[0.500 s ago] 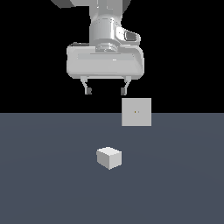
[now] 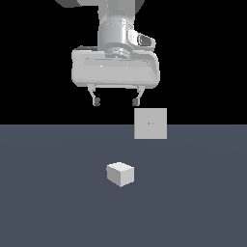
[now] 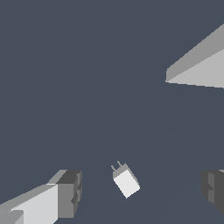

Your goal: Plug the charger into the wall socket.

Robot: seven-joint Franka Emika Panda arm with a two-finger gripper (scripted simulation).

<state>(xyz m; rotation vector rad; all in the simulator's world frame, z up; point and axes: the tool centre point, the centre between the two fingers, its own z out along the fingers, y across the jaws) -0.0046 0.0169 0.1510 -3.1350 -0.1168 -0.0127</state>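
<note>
The charger (image 2: 120,174) lies alone on the dark grey floor (image 2: 48,202), a small white block (the wrist view shows two short prongs at one end (image 3: 117,166)). The wall socket (image 2: 150,123) stands upright farther back and toward the exterior view's right, well apart from it. The gripper (image 2: 116,102) hangs above, fingers spread wide and holding nothing.
</note>
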